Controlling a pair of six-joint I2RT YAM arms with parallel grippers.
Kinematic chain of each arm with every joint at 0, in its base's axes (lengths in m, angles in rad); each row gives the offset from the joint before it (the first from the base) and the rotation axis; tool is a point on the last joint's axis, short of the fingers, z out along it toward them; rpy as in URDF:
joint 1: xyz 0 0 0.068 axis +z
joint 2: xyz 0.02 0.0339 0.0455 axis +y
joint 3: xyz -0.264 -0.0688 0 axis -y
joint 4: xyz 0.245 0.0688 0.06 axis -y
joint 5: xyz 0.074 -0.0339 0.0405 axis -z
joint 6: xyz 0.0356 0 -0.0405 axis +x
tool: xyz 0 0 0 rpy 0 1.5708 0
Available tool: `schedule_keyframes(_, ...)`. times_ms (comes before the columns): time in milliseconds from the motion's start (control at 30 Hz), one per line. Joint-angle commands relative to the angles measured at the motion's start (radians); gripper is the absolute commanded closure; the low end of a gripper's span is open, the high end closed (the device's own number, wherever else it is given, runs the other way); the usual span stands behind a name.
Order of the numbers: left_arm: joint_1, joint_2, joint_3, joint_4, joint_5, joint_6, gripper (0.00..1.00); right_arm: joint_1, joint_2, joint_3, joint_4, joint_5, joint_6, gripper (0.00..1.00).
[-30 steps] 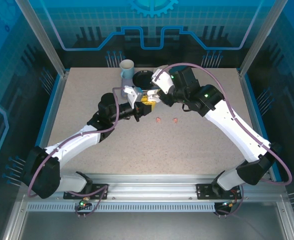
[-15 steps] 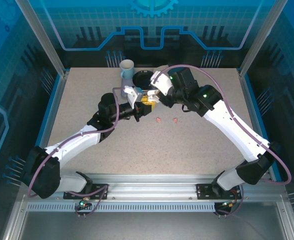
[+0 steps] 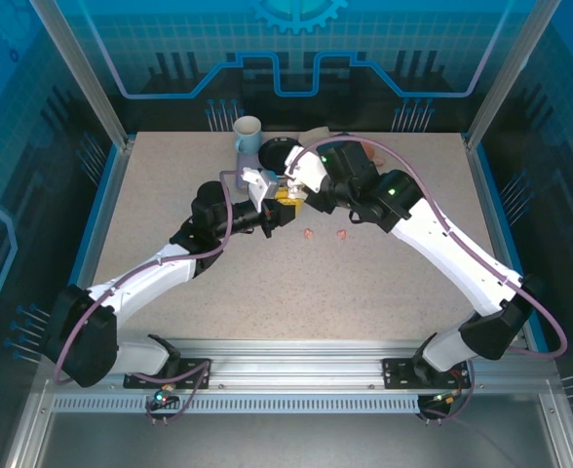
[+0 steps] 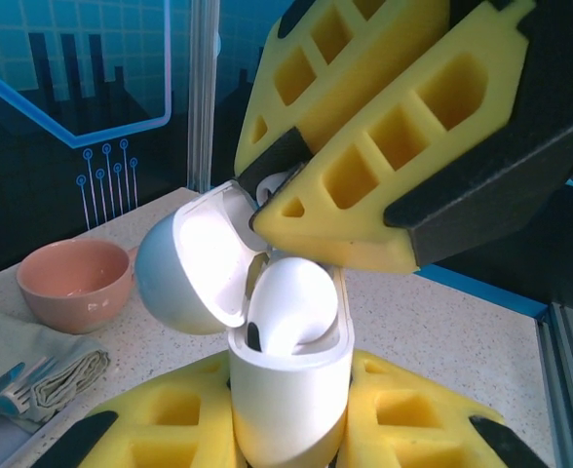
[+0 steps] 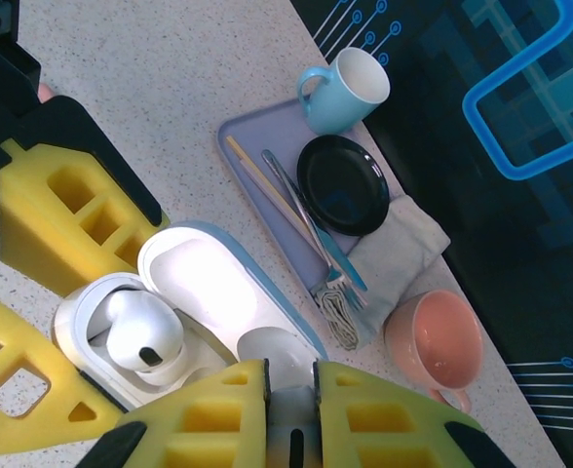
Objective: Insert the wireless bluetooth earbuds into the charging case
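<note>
- While the left claw [image 3: 283, 211] stays out of the action as a clamp, clenched on the lower half of the charging case [image 4: 288, 395], the case is held upright well above the desk [image 3: 384, 283], near the middle of its far edge.
- The case lid [image 4: 199, 268] is swung open and leans away to one side, so the mouth faces up.
- One white earbud [image 5: 140, 336] already sits in the case, rounded head upward.
- The right claw [image 3: 294, 190] is closed on a second white earbud [image 5: 290, 395], pinched between its yellow fingertips. The bud's long axis appears to run in line with the fingers.
- Key relation: the right claw hangs tilted directly over the open mouth, on the lid side of the seated bud. The free socket appears to lie just below the held bud and close beside its twin, though the socket itself is hidden.
- My judgement is that the coming move is the right claw opening to let go of its bud, with the case kept steady.
- Two pink earbuds [image 3: 309, 233] [image 3: 341, 234] lie on the desk, just on the near side of both claws, slightly closer to the right arm.
</note>
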Motion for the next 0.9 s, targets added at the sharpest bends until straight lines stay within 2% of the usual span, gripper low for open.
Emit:
schedule_keyframes(0,-0.004,0.002,0.033,0.050,0.019,0.009,1.00,0.030,0.017,0.034,0.000,-0.011,-0.015,0.85)
schedule_keyframes(167,-0.005,0.005,0.027,0.064,0.018,0.002,1.00,0.031,0.024,0.065,0.000,-0.017,-0.015,0.75)
schedule_keyframes(467,-0.004,0.006,0.016,0.078,0.016,-0.004,1.00,0.034,0.048,0.121,-0.006,0.006,-0.016,0.70)
schedule_keyframes(567,-0.005,0.007,0.012,0.082,0.013,-0.006,1.00,0.033,0.053,0.146,-0.003,0.021,-0.010,0.63)
schedule_keyframes(733,-0.005,0.009,0.007,0.089,0.008,-0.006,1.00,0.018,0.054,0.205,-0.006,0.010,0.032,0.46)
schedule_keyframes(867,-0.004,0.009,0.005,0.095,0.005,-0.008,1.00,-0.021,0.050,0.250,-0.007,-0.011,0.129,0.35)
